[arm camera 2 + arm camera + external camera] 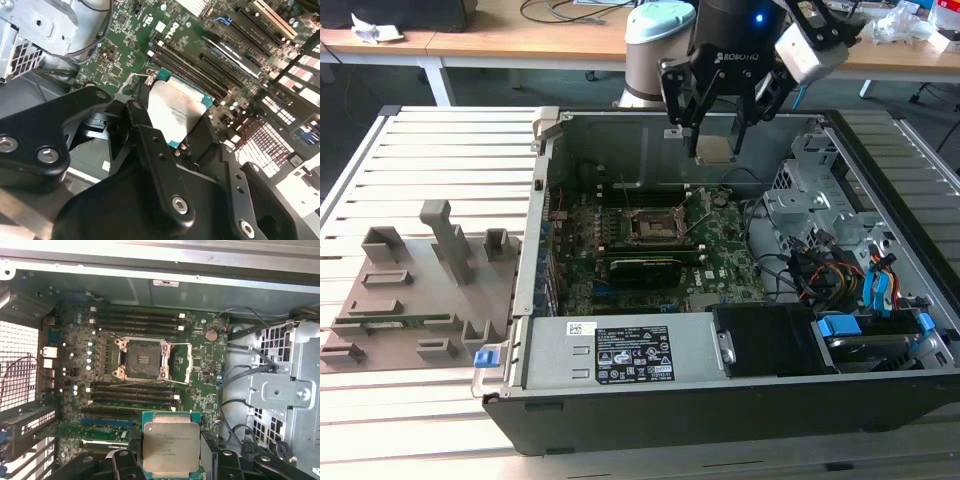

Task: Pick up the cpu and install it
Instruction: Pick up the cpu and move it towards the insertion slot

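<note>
As the gripper [716, 148] clamped the cpu [171, 448] between its fingers, it hung above the motherboard [200, 370], apart from the open socket [142, 357].

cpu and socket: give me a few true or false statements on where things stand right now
1. The gripper is shut on the cpu. True.
2. The cpu sits in the socket. False: the socket is empty, and the cpu is held above the motherboard.
3. The computer case lies open with the motherboard exposed. True.
4. The gripper hangs over the grey tray at the exterior view's left. False: it hangs over the open case.
</note>
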Action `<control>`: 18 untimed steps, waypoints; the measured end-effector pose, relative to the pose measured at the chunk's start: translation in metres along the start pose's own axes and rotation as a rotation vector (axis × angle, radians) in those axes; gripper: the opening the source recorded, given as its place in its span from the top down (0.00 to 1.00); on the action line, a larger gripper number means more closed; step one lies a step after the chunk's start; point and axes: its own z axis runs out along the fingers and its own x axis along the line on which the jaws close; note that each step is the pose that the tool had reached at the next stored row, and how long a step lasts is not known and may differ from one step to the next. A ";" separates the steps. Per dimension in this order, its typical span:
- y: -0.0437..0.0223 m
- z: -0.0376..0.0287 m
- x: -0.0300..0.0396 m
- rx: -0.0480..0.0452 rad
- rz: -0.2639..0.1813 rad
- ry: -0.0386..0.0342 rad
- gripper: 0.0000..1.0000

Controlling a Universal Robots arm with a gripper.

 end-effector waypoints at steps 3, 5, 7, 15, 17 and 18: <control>0.0046 0.0129 -0.0005 0.0000 0.000 0.0000 0.45; 0.0060 0.0158 -0.0006 0.0000 0.000 0.0001 0.45; 0.0082 0.0201 -0.0009 0.0001 0.000 0.0000 0.45; 0.0254 0.0387 0.0019 -0.0001 0.000 0.0000 0.45; 0.0365 0.0490 0.0149 0.0038 0.000 -0.0004 0.45; 0.0373 0.0512 0.0156 0.0037 0.000 -0.0004 0.45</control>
